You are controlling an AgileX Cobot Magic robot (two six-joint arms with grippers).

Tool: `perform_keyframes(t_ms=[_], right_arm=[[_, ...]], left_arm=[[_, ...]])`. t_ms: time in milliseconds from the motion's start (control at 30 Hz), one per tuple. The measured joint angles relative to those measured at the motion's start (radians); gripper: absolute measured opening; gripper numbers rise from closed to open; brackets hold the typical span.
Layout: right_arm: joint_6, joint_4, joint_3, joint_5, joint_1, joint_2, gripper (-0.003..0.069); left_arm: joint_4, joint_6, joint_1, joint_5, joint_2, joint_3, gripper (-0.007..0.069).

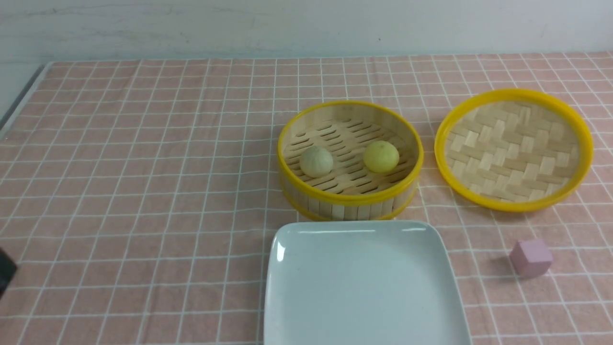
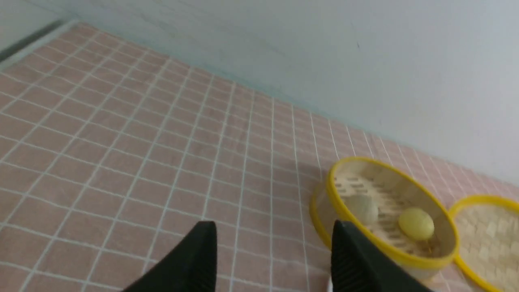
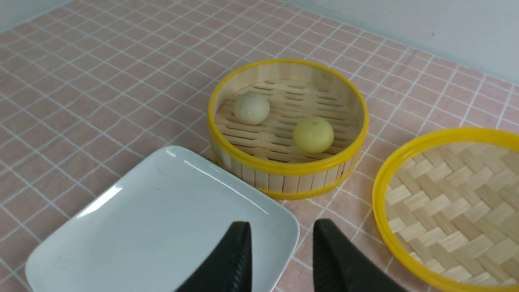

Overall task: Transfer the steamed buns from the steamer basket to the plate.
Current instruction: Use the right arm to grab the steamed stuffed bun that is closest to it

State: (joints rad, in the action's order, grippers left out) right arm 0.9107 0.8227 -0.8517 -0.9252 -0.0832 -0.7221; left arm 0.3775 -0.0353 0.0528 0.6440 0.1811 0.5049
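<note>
Surface: a table under a pink cloth [image 1: 143, 191] with a white grid, and a pale wall [image 1: 287, 24] behind it.

Buns: both lie in the steamer basket [image 1: 349, 203] on its slotted slat floor, apart from each other. The pale bun [image 1: 316, 161] is on the robot's left and the yellow bun [image 1: 381, 156] on its right. Neither touches the basket wall.

Pincers: we see the left gripper [image 2: 273, 227] with its jaws wide apart and nothing between them. It hangs over bare cloth off to the left of the basket, well apart from both buns. The right gripper [image 3: 282, 225] has its jaws parted by a narrower gap, also with nothing in it. It sits out of the front camera's view, and the basket and buns lie beyond its tips.

Surroundings: the plate lies just in front of the basket; we cannot tell whether its far rim touches the basket's base. The lid [image 1: 515, 148] rests woven side up to the right of the basket, close beside it. A pink cube [image 1: 530, 258] stands in front of the lid, to the right of the plate. Only the basket's tall slatted wall and yellow rim surround the buns.

Appearance: both buns are small round domes. One is bright yellow; the other is greyish-beige with a faintly mottled skin.
</note>
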Motion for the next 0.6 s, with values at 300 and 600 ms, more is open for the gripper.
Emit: perform_keyframes(t_ms=[300,600], right_arm=[[0.028,-0.015,-0.332,-0.177,0.0,-0.345,0.024],[0.032,-0.115,-0.659,-0.236,0.057,-0.693,0.024]], left_arm=[[0.317,0.554,0.0,0.089,0.255,0.1,0.0331],[0.345,0.707,0.0,0.073,0.343,0.107,0.0306]])
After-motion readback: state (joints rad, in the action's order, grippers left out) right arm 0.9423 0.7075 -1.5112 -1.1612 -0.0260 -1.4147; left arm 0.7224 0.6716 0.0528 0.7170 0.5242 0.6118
